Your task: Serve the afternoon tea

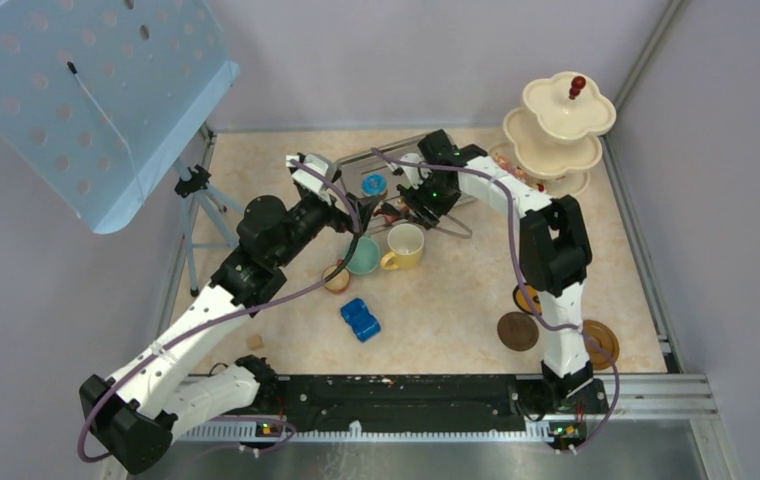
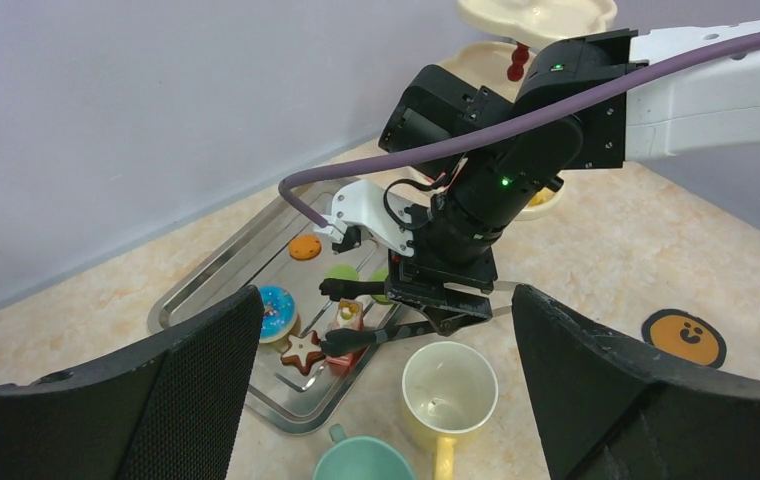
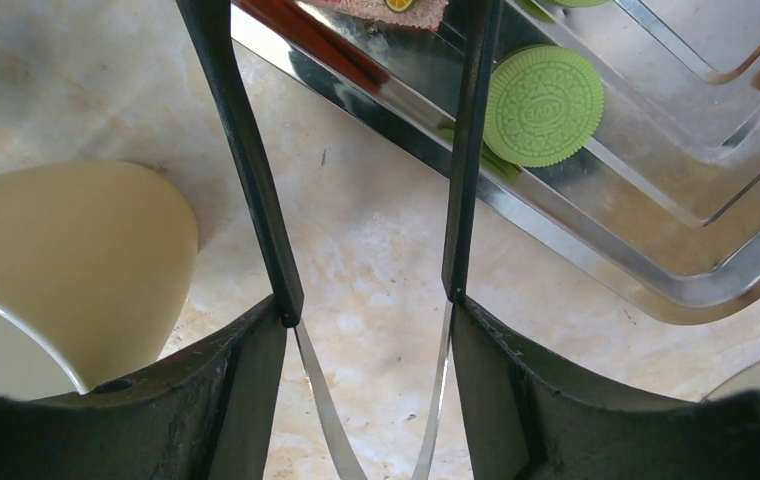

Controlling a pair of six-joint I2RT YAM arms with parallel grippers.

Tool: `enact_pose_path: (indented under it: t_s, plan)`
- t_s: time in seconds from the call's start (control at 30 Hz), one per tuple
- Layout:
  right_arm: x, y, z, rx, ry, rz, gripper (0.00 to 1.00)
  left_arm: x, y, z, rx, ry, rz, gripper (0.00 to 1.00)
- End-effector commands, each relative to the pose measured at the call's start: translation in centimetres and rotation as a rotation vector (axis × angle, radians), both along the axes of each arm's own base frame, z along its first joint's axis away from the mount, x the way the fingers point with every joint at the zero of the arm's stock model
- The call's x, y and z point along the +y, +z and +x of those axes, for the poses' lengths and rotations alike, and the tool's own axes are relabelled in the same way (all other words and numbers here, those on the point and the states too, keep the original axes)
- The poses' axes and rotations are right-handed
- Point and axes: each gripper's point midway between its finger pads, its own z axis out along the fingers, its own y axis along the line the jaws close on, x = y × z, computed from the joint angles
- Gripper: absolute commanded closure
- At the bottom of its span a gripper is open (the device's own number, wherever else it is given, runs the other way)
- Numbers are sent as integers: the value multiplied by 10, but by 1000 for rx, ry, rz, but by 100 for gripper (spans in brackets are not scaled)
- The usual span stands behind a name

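- A marbled beige table [image 1: 436, 300] between pale grey walls is carrying one shiny metal tray [image 2: 206, 290] at 12 o'clock.
- Three cups are clustering mid-table: brown cup [image 1: 336, 277], teal cup [image 1: 362, 255], yellow mug [image 1: 405, 245].
- Three round coasters [image 1: 517, 331] are lying at 4 o'clock.
- One cream scalloped stand [image 1: 559, 130] is rising at 1 o'clock.
- The right gripper [image 3: 371, 330] is squeezing black tongs [image 3: 466, 150], whose tips are flanking a small red cake [image 2: 346, 320] on the tray.
- The left gripper [image 2: 386, 320] is gaping, empty, over the cups.
- One blue toy car [image 1: 360, 320] is sitting at 6 o'clock of them.

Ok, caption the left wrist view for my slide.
Right claw holds black metal tongs open over the shiny metal tray of toy sweets, beside the yellow-and-cream mug.
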Motion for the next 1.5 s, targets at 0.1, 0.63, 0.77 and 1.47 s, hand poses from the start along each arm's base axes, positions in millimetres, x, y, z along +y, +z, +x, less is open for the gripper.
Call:
enact_pose_path:
  t_s: [0.1, 0.63, 0.77, 1.47]
  plan:
    - [8, 9, -8, -32, 58, 11, 40, 0, 12, 0, -45, -2, -23, 1]
    - [4, -2, 3, -56, -3, -26, 39, -4, 5, 2, -26, -15, -16, 1]
    - [1, -10, 0, -59, -15, -28, 34, -6, 4, 3, -22, -22, -12, 1]
    - [-7, 14, -6, -185, -283, 292, 28, -13, -5, 5, 5, -45, -7, 1]
